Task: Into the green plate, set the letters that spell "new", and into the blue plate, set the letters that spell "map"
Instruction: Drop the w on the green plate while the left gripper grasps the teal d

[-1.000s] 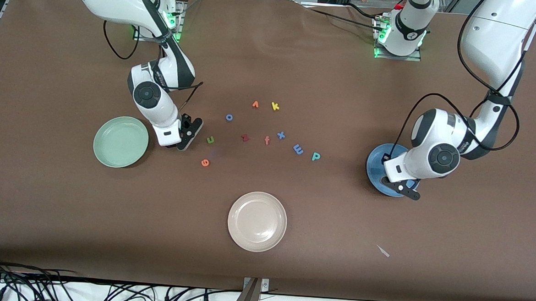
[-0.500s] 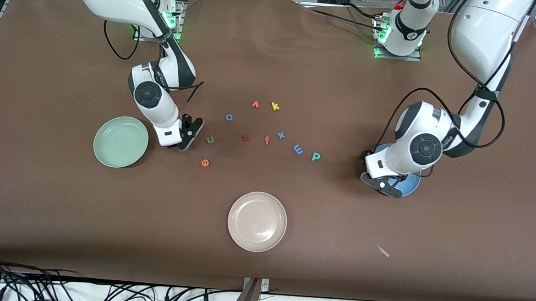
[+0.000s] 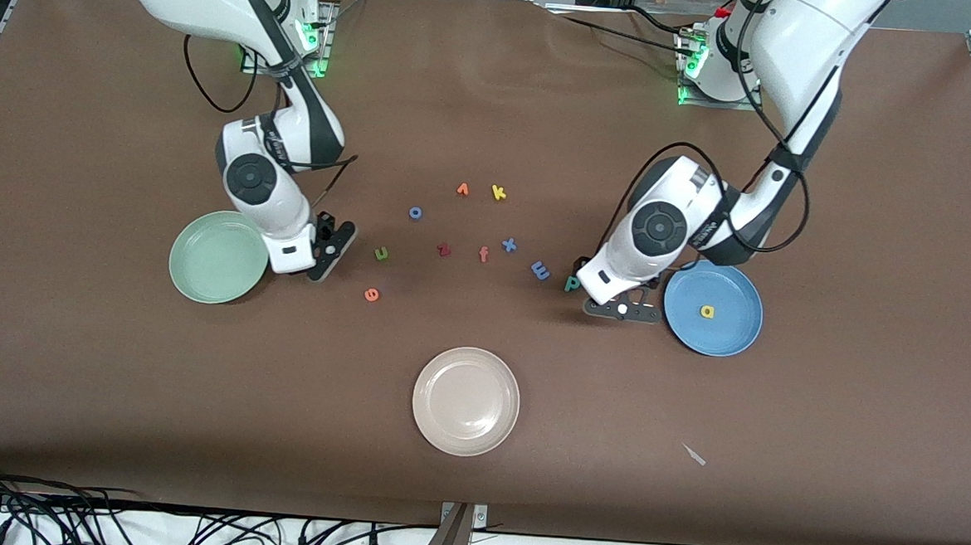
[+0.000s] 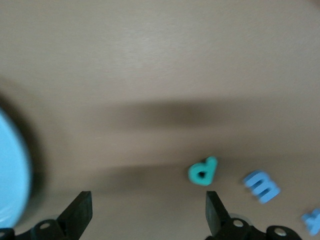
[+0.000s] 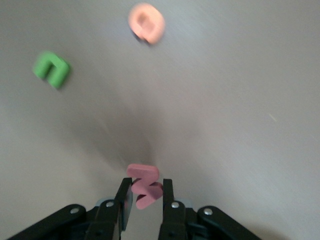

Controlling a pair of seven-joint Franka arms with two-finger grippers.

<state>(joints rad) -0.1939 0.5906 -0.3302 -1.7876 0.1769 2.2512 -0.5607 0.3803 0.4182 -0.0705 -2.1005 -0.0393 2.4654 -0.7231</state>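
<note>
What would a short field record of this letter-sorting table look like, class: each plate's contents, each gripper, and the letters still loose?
green plate: holds nothing
blue plate: holds yellow "a"
cream plate: holds nothing
right gripper: beside green plate, shut on pink "w"
left gripper: open, between teal "p" and blue plate
wanted letters on table: green "n", orange "e", blue "m", teal "p"
</note>
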